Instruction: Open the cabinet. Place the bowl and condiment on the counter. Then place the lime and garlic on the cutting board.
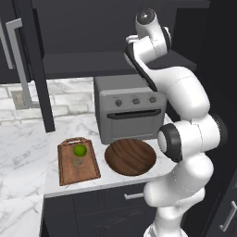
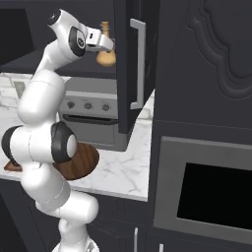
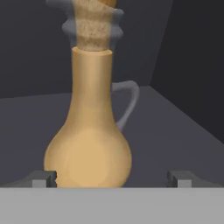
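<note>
Cabinet door (image 2: pixel 134 64) open. Gripper (image 3: pixel 111 178) up at the cabinet shelf (image 3: pixel 175 131), fingers spread, holding nothing. Condiment bottle (image 3: pixel 89 135) stands upright on the shelf directly ahead, between the tips, nearer one side; long axis vertical. Lime (image 1: pixel 80 150) on cutting board (image 1: pixel 77 163); bowl (image 1: pixel 130 156) on worktop.

White arm (image 1: pixel 185 120), glossy, dark joints.
Fat rounded white link shells, smooth, no visible cables, screws or markings. Black ring-shaped joint caps with a grey inner disc at the elbow and the lower joint. Dark flat strip runs along the upper link. Top joint cap dark with a grey centre. Claw (image 3: pixel 112 177): two small grey-dark finger tips (image 3: pixel 43 177), blocky, square-edged.
</note>
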